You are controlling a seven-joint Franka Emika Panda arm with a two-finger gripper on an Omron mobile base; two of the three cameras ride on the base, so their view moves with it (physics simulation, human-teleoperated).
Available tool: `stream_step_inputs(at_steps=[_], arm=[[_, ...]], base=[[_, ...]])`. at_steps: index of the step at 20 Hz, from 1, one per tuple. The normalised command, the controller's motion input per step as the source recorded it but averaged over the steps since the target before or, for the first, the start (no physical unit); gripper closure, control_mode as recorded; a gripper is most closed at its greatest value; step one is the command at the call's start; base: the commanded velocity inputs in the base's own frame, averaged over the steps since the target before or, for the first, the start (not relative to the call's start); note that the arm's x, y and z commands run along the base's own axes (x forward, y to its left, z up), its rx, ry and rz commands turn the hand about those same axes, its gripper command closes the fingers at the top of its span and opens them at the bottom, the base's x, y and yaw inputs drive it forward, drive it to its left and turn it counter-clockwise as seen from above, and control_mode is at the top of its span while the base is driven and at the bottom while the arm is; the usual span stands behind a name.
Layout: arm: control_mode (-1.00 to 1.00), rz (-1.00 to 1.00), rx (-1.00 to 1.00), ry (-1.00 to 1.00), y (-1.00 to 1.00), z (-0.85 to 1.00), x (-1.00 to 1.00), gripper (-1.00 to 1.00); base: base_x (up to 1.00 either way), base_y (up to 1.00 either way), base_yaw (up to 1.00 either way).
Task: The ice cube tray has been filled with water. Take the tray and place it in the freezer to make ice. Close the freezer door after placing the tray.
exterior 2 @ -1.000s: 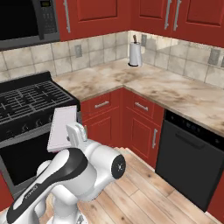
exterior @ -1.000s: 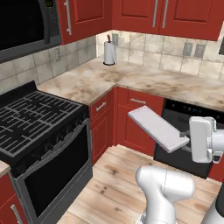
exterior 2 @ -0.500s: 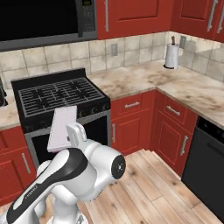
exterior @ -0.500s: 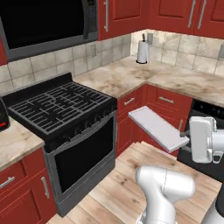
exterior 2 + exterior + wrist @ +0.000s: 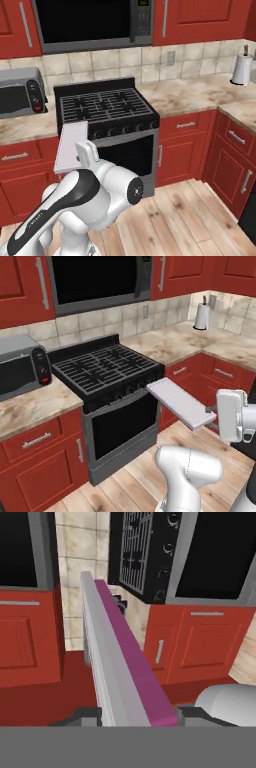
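While the ice cube tray [image 5: 181,402] is held flat in the air, it is clamped at one end by the gripper [image 5: 137,714], whose jaws are wide apart around it. Beyond the gripper, past the tray's far end, the black stove [image 5: 105,368] is seen, with red cupboards [image 5: 187,145] beside it.

There is one ice cube tray [image 5: 181,402]. There is one stove [image 5: 107,370] with one oven door [image 5: 125,427] under it. One microwave [image 5: 95,280] hangs above the stove. One toaster oven [image 5: 21,365] sits on the counter [image 5: 30,408]. One roll of paper towels [image 5: 202,316] stands in the far corner. In the right base view, two drawers [image 5: 185,125] show to the right of the stove, and one drawer [image 5: 15,156] to its left.
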Motion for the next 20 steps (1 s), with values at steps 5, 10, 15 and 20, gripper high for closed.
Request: stream_step_inputs(at_steps=[5, 10, 15, 20], arm=[[1.00, 0.00, 0.00, 0.00, 0.00, 0.00, 0.00, 1.00], [1.00, 0.00, 0.00, 0.00, 0.00, 0.00, 0.00, 1.00], [1.00, 0.00, 0.00, 0.00, 0.00, 0.00, 0.00, 1.00], [1.00, 0.00, 0.00, 0.00, 0.00, 0.00, 0.00, 1.00]], base=[[-0.28, 0.15, 0.35], [-0.25, 0.09, 0.33], [-0.24, 0.04, 0.31], [-0.30, 0.02, 0.31]])
